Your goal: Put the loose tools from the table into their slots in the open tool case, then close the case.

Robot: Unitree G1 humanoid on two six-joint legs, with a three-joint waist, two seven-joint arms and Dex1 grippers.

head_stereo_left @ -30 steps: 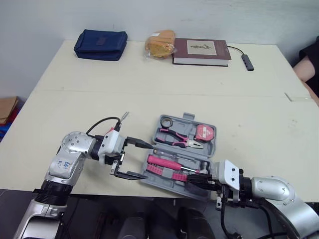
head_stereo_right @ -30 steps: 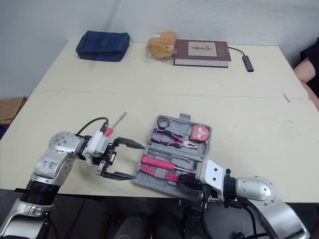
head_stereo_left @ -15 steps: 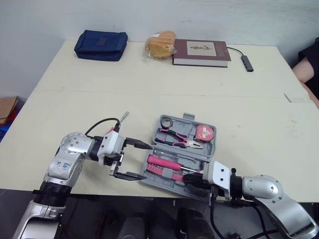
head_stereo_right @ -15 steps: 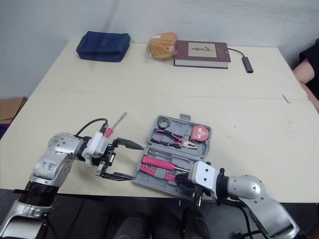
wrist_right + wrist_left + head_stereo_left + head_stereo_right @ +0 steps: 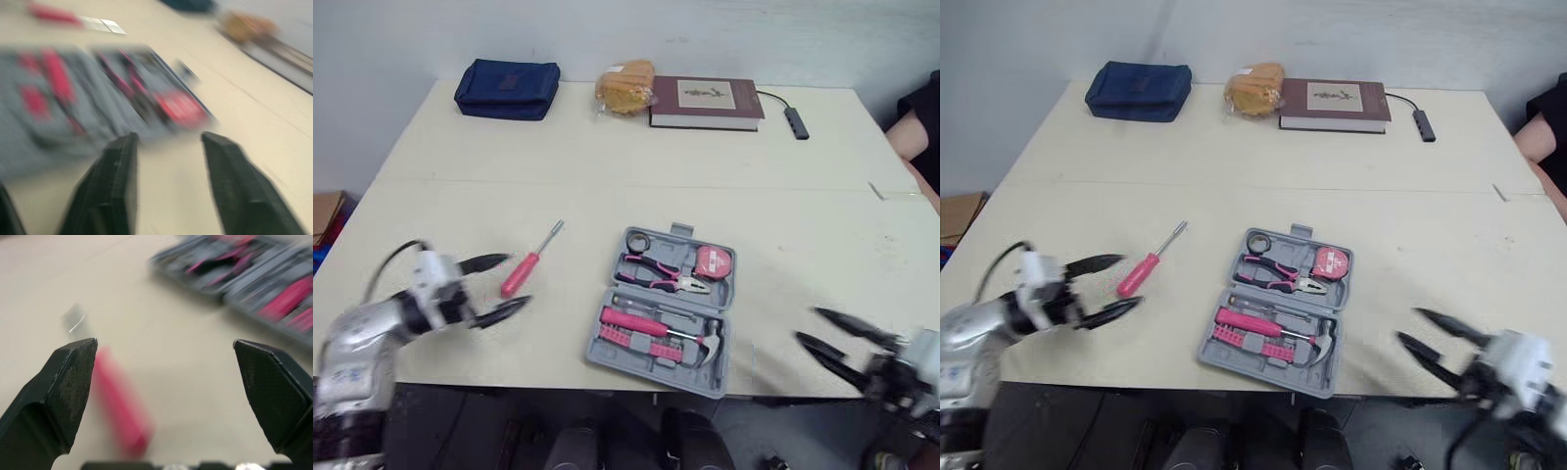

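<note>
- My left end effector point(image 5: 164, 352) is wide open and holds nothing. Its 2 fingers are well above the surface, not around the pink handle of the loose screwdriver point(image 5: 521, 273).
- The screwdriver lies flat on the surface point(image 5: 607, 186), just left of the open tool case point(image 5: 646, 365), with its metal shaft pointing up and away from me.
- In the left wrist view the handle lies close to 1 finger, not midway between them. It does not touch.
- My right end effector point(image 5: 808, 325) is also open and empty. It hangs near the front edge of the surface, to the right of the case and apart from it.
- The case already has pliers point(image 5: 668, 275), a tape measure point(image 5: 713, 261), a hammer point(image 5: 710, 343) and a pink-handled tool point(image 5: 636, 321) in it, so I judge the screwdriver to be the only tool left out.
- The step in hand is drawing my left arm back. For the pick-up I should shift sideways first so the handle sits midway between the fingers, otherwise closing could push it away.
- I should close across the thick middle of the handle, not the thin shaft, and go low enough that both pads meet it squarely.
- I should lift it level and carry it lengthwise, ready to lay it along a slot. I cannot tell from here which slot is free, so that needs checking before I lower it.
</note>
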